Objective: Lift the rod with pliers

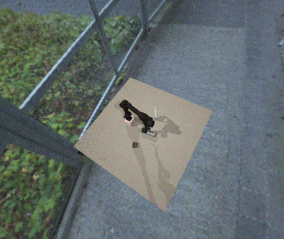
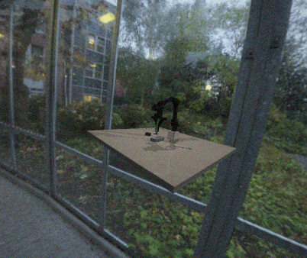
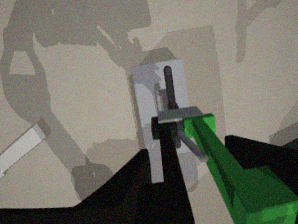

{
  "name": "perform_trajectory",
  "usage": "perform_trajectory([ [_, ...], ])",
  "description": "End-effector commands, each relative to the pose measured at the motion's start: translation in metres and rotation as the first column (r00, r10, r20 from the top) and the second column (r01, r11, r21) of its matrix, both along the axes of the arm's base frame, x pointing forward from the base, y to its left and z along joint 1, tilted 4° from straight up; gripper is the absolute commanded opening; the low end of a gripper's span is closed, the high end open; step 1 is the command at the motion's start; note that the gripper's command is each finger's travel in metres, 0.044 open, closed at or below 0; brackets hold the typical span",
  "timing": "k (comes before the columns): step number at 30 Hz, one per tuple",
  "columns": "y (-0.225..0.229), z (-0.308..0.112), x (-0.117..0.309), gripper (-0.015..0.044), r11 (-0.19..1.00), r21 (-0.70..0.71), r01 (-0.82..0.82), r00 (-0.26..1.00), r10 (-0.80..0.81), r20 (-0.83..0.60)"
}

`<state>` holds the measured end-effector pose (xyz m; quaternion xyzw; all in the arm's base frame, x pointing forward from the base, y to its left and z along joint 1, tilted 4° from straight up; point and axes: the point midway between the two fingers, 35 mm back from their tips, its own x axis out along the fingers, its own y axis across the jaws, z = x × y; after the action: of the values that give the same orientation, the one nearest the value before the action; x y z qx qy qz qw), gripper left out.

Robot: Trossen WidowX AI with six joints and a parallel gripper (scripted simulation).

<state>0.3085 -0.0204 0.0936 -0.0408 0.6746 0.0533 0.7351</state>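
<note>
The locking pliers, with a green handle (image 3: 216,157) (image 2: 157,124) and grey and black head parts, are between my fingers. My gripper (image 3: 186,149) (image 1: 148,129) is shut on them. Their dark jaw (image 3: 170,90) points away from the gripper over the grey channel block (image 3: 143,102) (image 1: 152,133) (image 2: 157,140). In the wrist view the jaw lies just right of the narrow slot. A thin grey strip (image 3: 157,100) in the slot looks like the rod, partly hidden by the pliers. Whether the jaws are around it or above it I cannot tell.
A small dark box (image 1: 135,145) (image 2: 147,133), apparently the holster, stands on the tan table top (image 1: 181,117) (image 2: 134,149). A pale flat bar (image 1: 155,112) (image 3: 21,151) lies on the other side of the block. The arm's pale base (image 1: 129,121) stands behind.
</note>
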Motion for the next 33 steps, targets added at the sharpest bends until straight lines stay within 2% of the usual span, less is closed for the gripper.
perform_trajectory([
  [1,0.001,0.008,0.004,0.0107,1.0,0.008,-0.005,0.999,0.004,0.038],
  [33,0.004,0.037,0.014,0.0107,1.0,0.027,-0.013,0.982,0.008,0.188],
])
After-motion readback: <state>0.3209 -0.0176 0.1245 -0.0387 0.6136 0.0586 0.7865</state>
